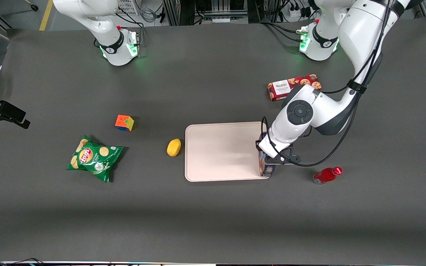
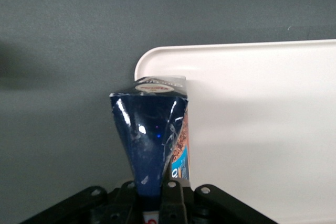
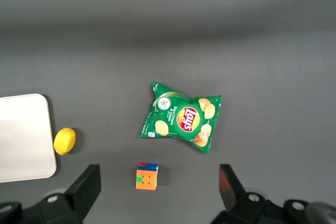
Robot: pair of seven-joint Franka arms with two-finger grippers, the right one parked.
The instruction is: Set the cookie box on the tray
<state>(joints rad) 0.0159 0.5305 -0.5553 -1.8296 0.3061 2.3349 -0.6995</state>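
Left arm reaching down toward the front camera, gripper closed on a load.

The left arm is bending at the elbow and pointing its wrist down, nearer to the front camera than its base. The gripper [image 1: 268,158] is hanging low over the table, and its fingers [image 2: 170,195] are pressing from both sides on the cookie box [image 2: 155,135], holding it on edge.

Even overhead light; soft shadows beside the chips [image 1: 94,159] and lemon [image 1: 173,147]. The gripper [image 2: 155,196] holds the box [image 2: 152,135], whose glossy wrap glares. The tray [image 2: 262,129] looks near-overexposed.
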